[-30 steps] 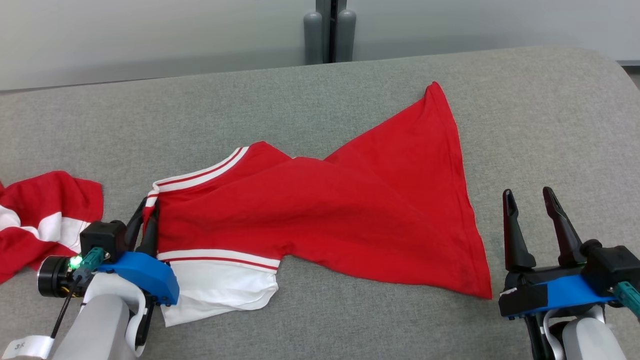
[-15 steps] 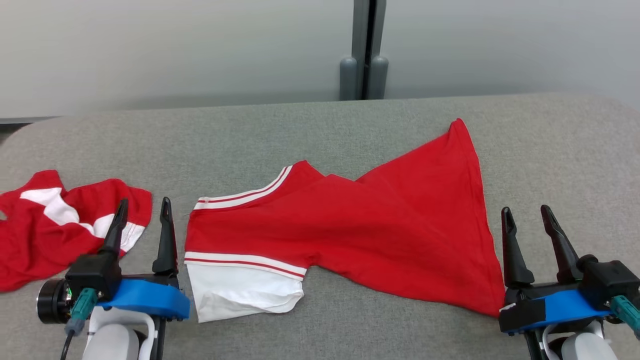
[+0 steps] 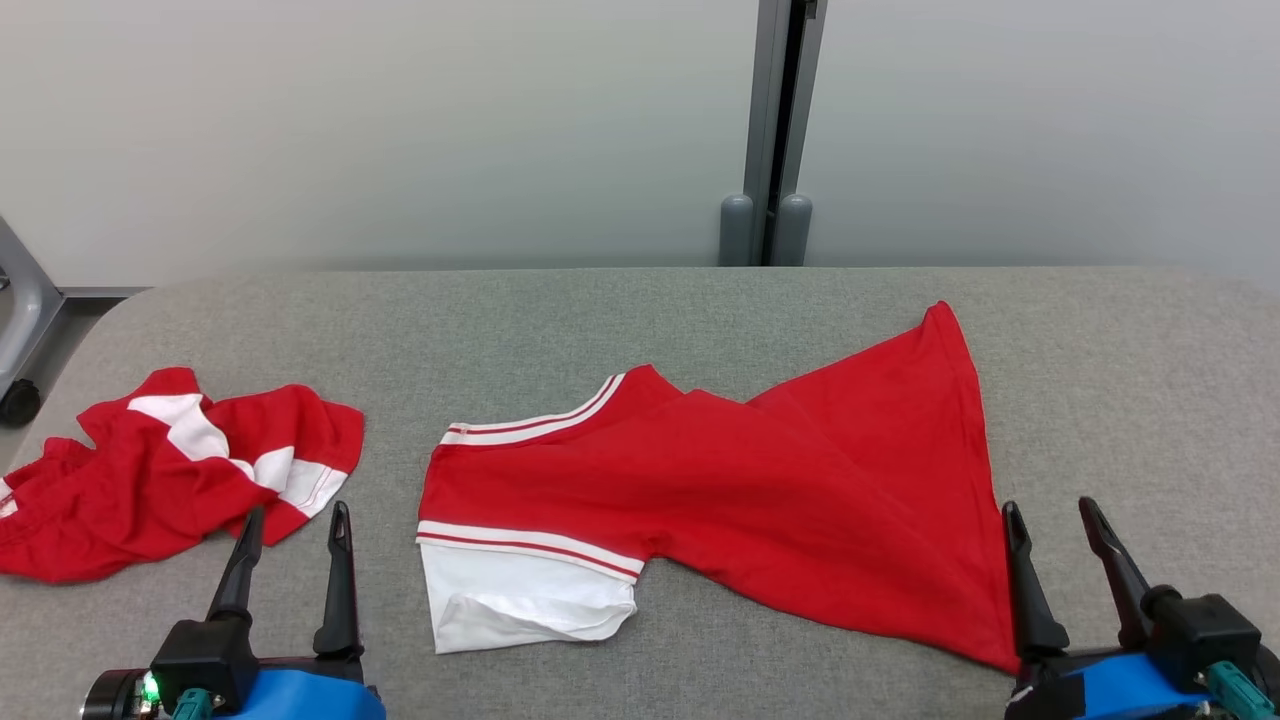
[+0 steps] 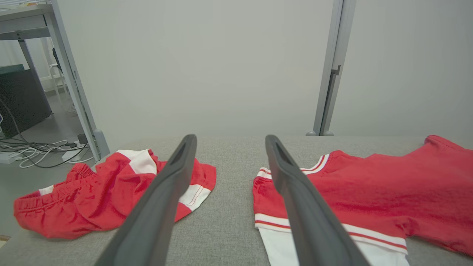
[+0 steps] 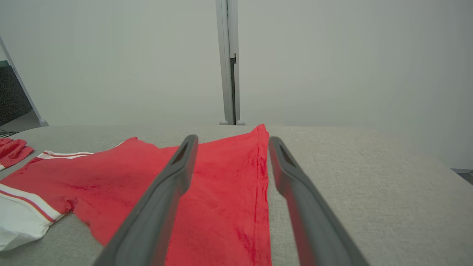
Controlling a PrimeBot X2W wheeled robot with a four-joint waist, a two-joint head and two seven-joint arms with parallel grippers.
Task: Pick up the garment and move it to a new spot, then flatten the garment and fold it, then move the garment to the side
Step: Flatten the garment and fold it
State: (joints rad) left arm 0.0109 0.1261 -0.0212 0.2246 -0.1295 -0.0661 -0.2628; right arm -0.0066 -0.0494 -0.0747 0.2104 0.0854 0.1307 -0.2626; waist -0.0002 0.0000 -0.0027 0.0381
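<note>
Two garments lie on the grey fabric tabletop (image 3: 640, 310): a red-and-white cotton shirt (image 3: 720, 500) spread at centre, and a crumpled red-and-white garment (image 3: 150, 480) at left. The left gripper (image 3: 297, 510) and right gripper (image 3: 1048, 506) both have fingers apart and are empty.

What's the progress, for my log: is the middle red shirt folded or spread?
Mostly spread: the red shirt lies stretched along the grey table, one diagonal layer overlapping.

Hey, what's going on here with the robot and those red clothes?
A two-armed robot is working on a red shirt lying loosely spread, not yet folded, on the gray table. Its left gripper and right gripper are both open and empty, one near each end of it. A crumpled red garment lies to the left.
</note>
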